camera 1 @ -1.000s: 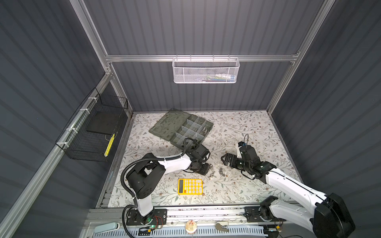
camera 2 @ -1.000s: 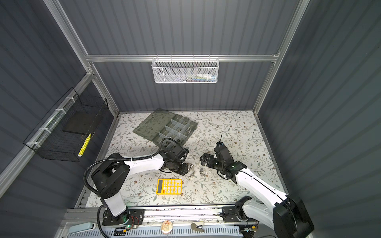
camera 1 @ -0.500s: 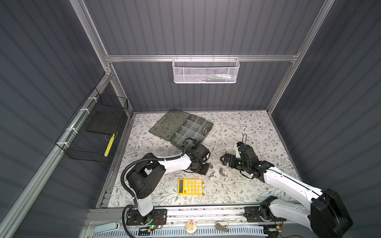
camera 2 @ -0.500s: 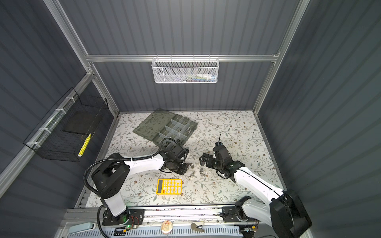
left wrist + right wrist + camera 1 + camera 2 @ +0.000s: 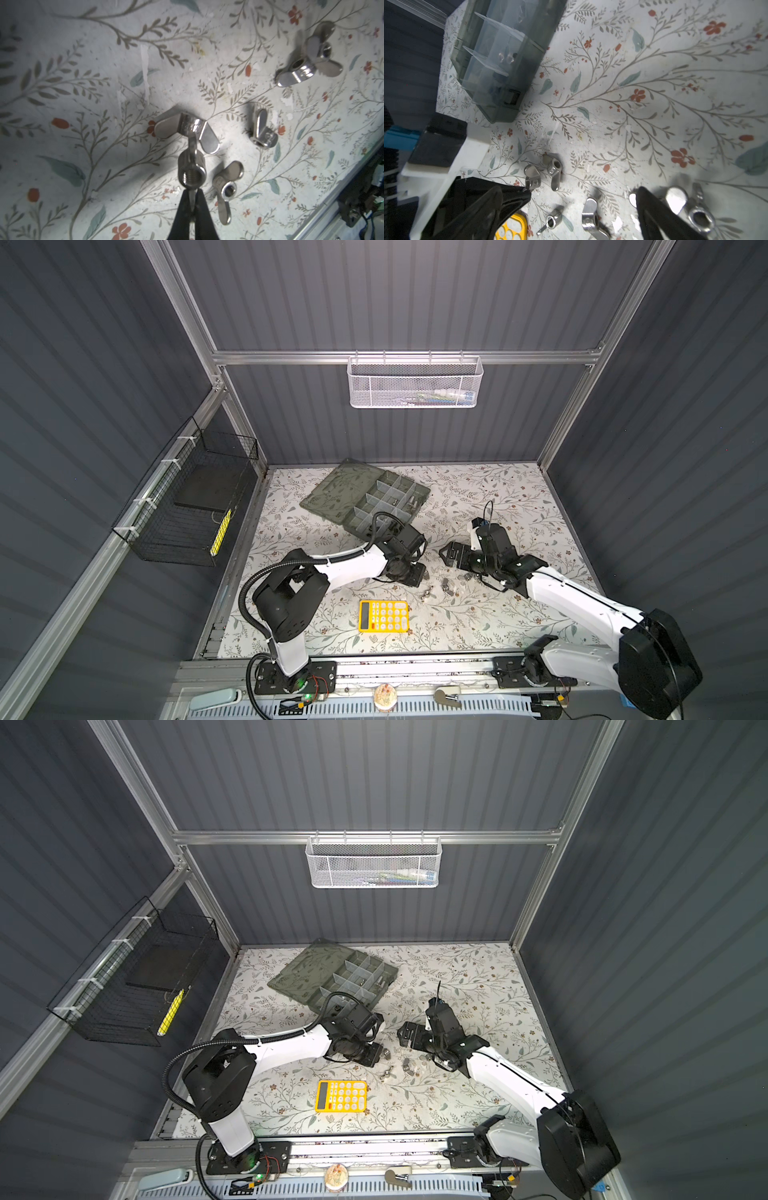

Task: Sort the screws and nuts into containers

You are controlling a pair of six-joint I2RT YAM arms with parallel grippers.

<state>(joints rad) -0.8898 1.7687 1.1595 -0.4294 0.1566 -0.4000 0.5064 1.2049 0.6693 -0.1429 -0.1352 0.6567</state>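
**Left gripper** (image 5: 192, 196) clenched on one ear of a wing nut (image 5: 192, 176), whose threaded bore faces the wrist camera. Whether the nut is clear of the bench (image 5: 62, 52) cannot be told. **Right gripper** (image 5: 583, 192) released, jaws spread wide, low over the loose nuts (image 5: 553, 168). In a top view both grippers stand near each other at mid-bench. The box (image 5: 386, 497) lies behind them, lid laid flat, with a few pieces in its compartments.

**Step in hand (judged):** lift the nut and carry it to the box.
- The hold is on a thin ear only, so the nut may pivot or slip. A slow, straight rise is advised.
- A second wing nut (image 5: 187, 128) lies in line with the free ear, and contact cannot be told. It could be dragged along.
- Release low inside one compartment, clear of the dividers.

**Room:**
- The bench between the loose nuts and the box is bare.
- The box's near wall is the edge to clear.
- The calculator (image 5: 383, 616) lies on the near side, off the route.
- The right gripper's spread jaws narrow the room on that side.
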